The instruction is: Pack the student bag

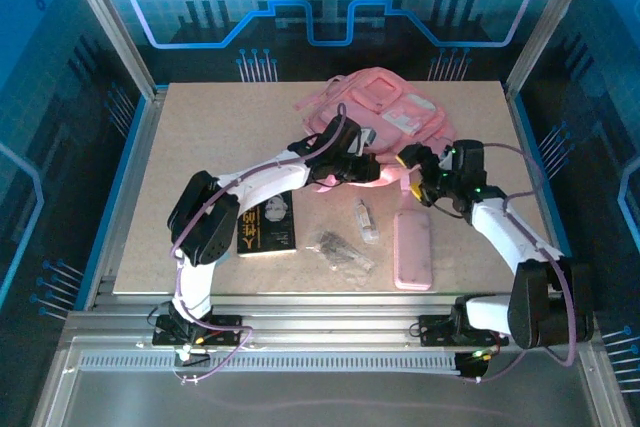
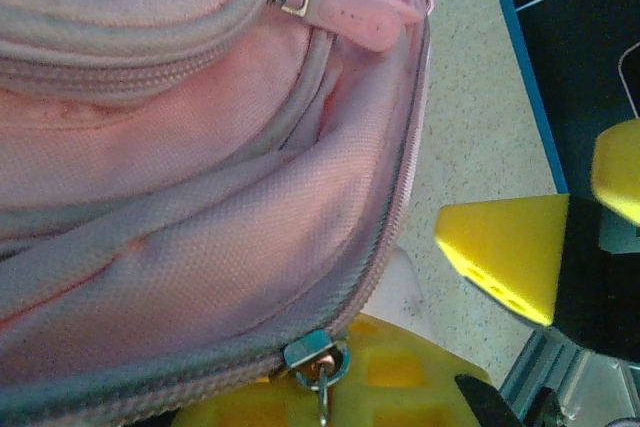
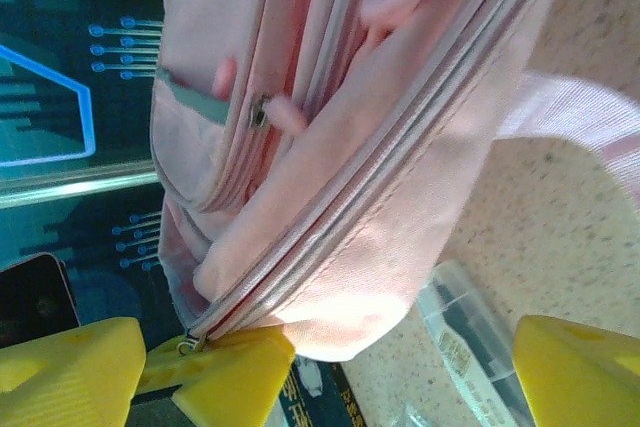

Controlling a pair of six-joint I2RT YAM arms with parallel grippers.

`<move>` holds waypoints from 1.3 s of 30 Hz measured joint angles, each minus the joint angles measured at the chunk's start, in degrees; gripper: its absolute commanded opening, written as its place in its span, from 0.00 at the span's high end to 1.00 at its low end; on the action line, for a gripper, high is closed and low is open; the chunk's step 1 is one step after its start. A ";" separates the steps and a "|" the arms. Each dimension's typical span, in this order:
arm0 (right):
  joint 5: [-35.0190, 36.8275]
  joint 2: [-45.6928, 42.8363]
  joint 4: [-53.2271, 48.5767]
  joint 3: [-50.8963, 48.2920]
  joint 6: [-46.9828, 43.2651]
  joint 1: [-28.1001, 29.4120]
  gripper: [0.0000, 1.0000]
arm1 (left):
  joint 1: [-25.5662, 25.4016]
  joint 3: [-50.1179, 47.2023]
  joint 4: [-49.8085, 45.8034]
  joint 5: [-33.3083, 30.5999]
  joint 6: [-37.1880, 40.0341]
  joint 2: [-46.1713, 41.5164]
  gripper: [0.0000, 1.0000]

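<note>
Far middle of the desk [image 1: 200, 147]: student bag [image 1: 385, 112], front pockets up, near edge toward the arms.

Left gripper [image 1: 350, 169]: jaws closed on that near edge, right at the zipper slider [image 2: 312, 355]. Whether they pinch the pull tab or the seam is hidden. Probably drawing the zip along.

Right gripper [image 1: 415, 175]: jaws wide open around the bag's lower corner, clamping nothing. Likely placed to take the opposite lip and spread the opening.

How far the zip is undone, I cannot tell.

Book [image 1: 267, 227], pencil case [image 1: 412, 249] and clear packet [image 1: 340, 249] lie on the desk between bag and arm bases, not yet packed and within easy reach.
</note>
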 measured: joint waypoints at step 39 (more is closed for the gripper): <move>-6.67 10.14 -10.97 12.50 -18.67 -1.60 1.00 | 11.98 -16.09 -1.60 -10.14 13.66 -14.58 1.00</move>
